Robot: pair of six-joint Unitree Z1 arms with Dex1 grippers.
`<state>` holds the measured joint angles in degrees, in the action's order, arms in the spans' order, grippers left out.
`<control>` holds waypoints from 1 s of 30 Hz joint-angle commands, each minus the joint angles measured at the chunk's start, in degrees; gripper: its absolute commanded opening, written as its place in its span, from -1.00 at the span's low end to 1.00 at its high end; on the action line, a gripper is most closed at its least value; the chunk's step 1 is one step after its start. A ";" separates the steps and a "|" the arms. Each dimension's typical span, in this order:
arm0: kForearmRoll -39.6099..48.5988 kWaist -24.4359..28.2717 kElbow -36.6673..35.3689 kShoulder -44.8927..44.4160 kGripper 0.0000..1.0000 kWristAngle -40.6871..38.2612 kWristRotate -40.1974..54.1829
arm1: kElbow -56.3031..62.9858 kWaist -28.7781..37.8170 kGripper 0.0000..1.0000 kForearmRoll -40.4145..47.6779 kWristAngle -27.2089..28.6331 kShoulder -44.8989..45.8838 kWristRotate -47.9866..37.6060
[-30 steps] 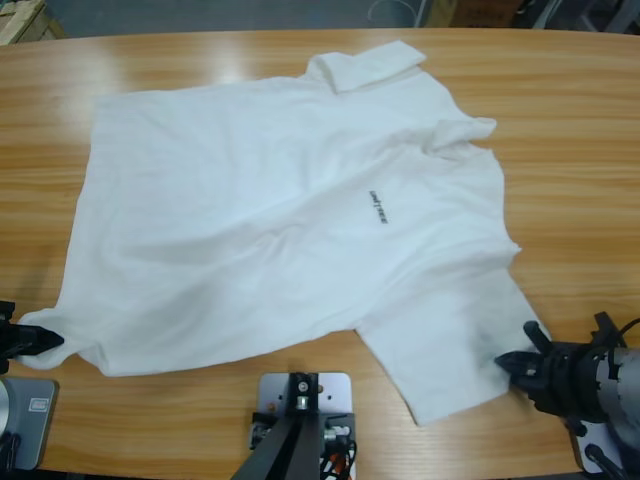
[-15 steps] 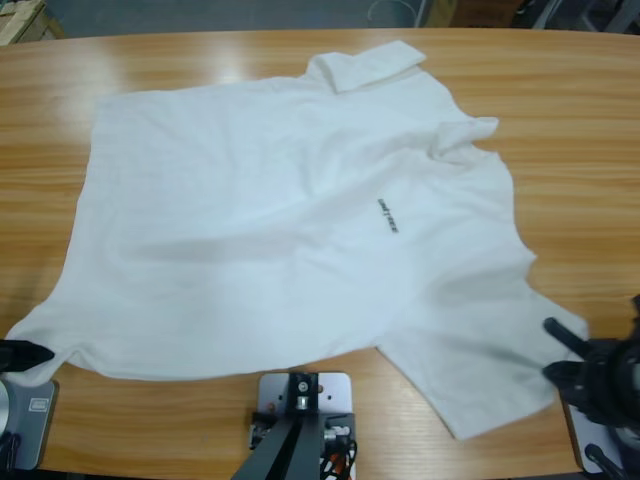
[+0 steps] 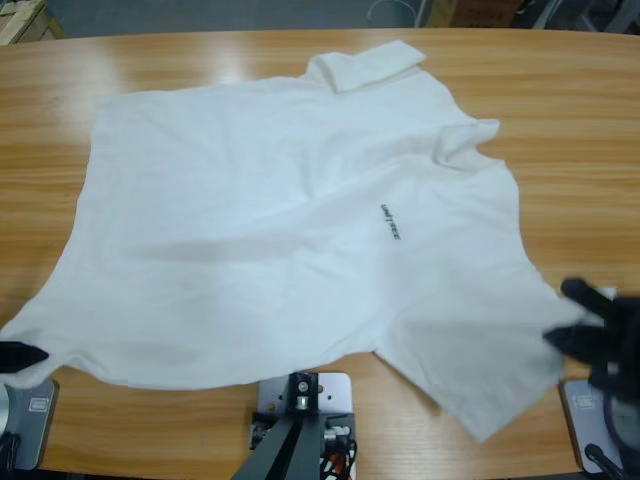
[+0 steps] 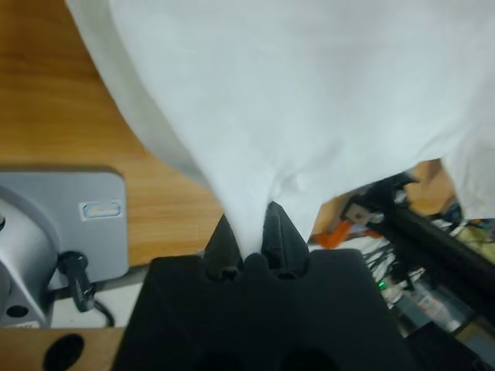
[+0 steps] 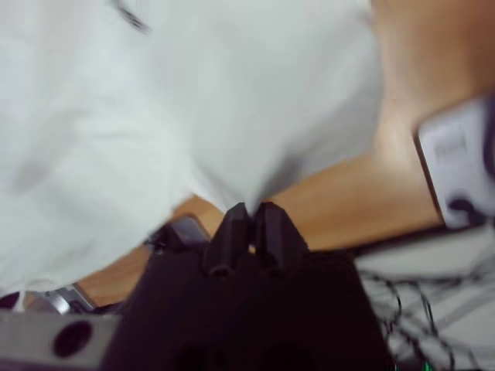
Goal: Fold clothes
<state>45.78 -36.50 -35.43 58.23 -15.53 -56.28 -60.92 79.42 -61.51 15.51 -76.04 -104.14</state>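
High view, near edge first: left gripper (image 3: 22,353) at the bottom left corner of the table (image 3: 560,120), jaws clamped on the hem corner of the shirt (image 3: 270,220); right gripper (image 3: 580,335) at the bottom right, jaws closed on the edge of the near sleeve (image 3: 480,350). Left wrist view: left gripper (image 4: 253,236) with both black jaws pressed together, a pinch of white cloth drawn up between them and the shirt (image 4: 309,93) fanning out above; wooden table (image 4: 46,100) to one side. Right wrist view: right gripper (image 5: 246,224) likewise pinched on a peak of the shirt (image 5: 193,100), wood showing beyond. Middle of the table: shirt spread flat, front up, lightly creased, small dark printed text (image 3: 390,222) on the chest. Far side: collar (image 3: 465,145) toward the right, second sleeve (image 3: 365,62) lying near the far table edge.
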 commanded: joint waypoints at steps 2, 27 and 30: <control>0.02 12.68 -4.48 -2.24 -1.00 0.59 0.46 | -3.66 -11.27 -1.00 15.09 10.75 0.37 34.29; -16.91 31.51 1.90 8.97 -1.00 -2.57 5.25 | -20.80 -36.79 -1.00 25.65 -2.24 -22.34 68.91; -18.46 35.43 1.85 10.20 -1.00 -2.57 7.19 | -20.99 -37.79 -1.00 25.16 -2.22 -22.74 70.04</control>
<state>31.08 -7.55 -35.26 64.83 -17.19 -52.72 -81.34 43.86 -36.48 13.94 -94.86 -36.62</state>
